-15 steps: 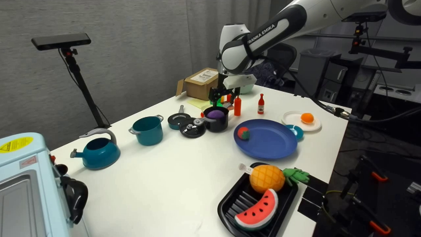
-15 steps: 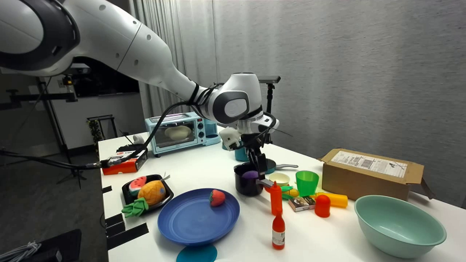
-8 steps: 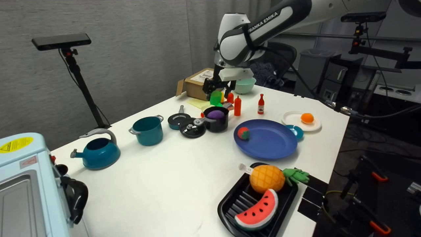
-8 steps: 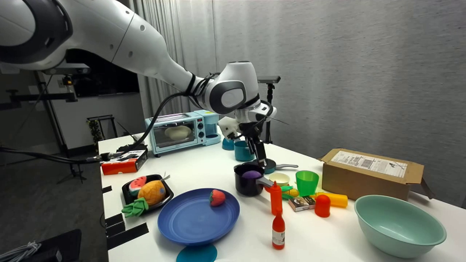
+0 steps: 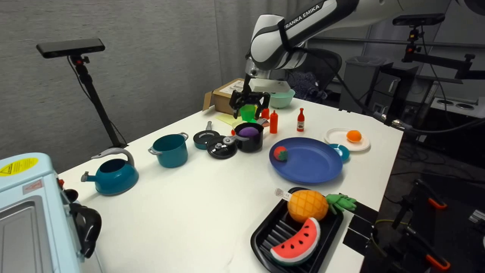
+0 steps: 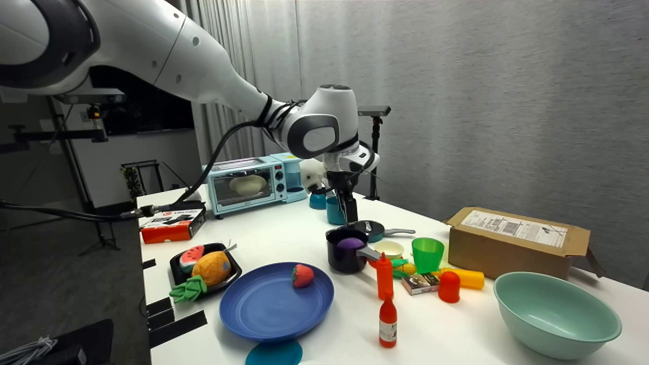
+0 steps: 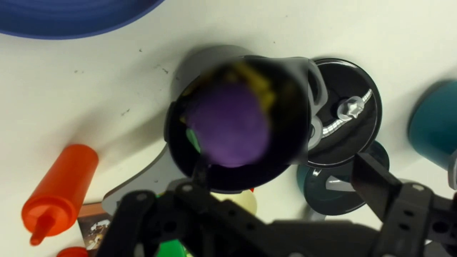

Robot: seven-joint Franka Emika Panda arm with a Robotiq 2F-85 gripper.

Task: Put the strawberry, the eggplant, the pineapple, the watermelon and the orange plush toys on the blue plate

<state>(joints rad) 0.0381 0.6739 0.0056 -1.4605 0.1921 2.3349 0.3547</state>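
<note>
The purple eggplant sits in a black pot; it also shows, partly blurred, in the wrist view. My gripper is open and empty above the pot; in the wrist view its fingers stand wide apart, the left one over the pot's edge. The red strawberry lies on the blue plate, near its edge. The pineapple and the watermelon lie in a black tray. The orange sits on a small white plate.
A black lid and a small pan stand beside the pot. Red bottles stand between pot and plate side. A green cup, a cardboard box and a green bowl are further along.
My gripper has risen from the pot's rim, turned a little and shifted slightly over the pot. It stays open. The eggplant stays in the pot and the other toys have not moved.
</note>
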